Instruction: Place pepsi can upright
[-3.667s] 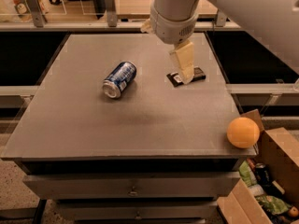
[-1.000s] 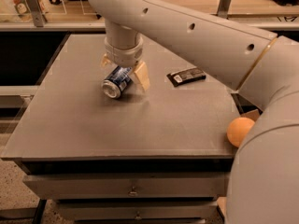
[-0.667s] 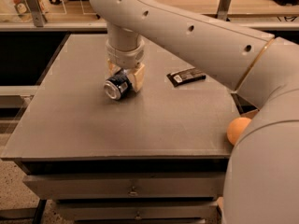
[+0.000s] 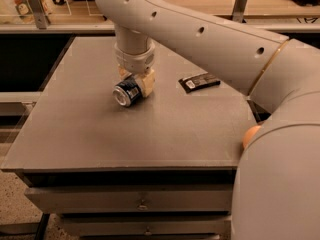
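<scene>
The pepsi can (image 4: 126,92) lies on its side on the grey table (image 4: 100,134), left of centre, its silver end facing the front left. My gripper (image 4: 135,81) reaches straight down over it from the white arm. Its cream fingers (image 4: 146,83) straddle the can's body, one on the right side and one behind on the left. The jaws look closed against the can, which still rests on the tabletop.
A flat black wrapped bar (image 4: 199,81) lies to the right of the can. An orange (image 4: 251,135) peeks out at the table's right edge behind my arm. A shelf with a rail runs along the back. Drawers sit below the table's front edge.
My gripper came from near the black bar over to the can, dropped around it, and its fingers have drawn in against the can's sides. The can has barely moved.
</scene>
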Robot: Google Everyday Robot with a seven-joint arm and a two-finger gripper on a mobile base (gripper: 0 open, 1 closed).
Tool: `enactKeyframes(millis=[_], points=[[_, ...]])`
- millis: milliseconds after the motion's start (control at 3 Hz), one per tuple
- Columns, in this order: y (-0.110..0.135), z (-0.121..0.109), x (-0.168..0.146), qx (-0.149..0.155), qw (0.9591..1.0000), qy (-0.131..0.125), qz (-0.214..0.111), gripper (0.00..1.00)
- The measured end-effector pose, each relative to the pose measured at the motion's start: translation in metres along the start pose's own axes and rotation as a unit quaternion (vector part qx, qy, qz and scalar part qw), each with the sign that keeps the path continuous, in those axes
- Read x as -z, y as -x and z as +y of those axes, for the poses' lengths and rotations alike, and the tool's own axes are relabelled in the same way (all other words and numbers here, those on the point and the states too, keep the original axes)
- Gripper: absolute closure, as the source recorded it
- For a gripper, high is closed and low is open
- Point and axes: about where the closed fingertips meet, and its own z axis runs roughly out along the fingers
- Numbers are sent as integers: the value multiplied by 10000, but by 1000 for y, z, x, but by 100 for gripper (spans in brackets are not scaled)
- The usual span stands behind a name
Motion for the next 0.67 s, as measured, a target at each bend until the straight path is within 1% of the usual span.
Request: enactKeyframes(millis=[333, 667], points=[[0, 0, -1, -6, 10000, -59, 43, 100], [0, 0, -1, -5, 10000, -59, 44, 100]])
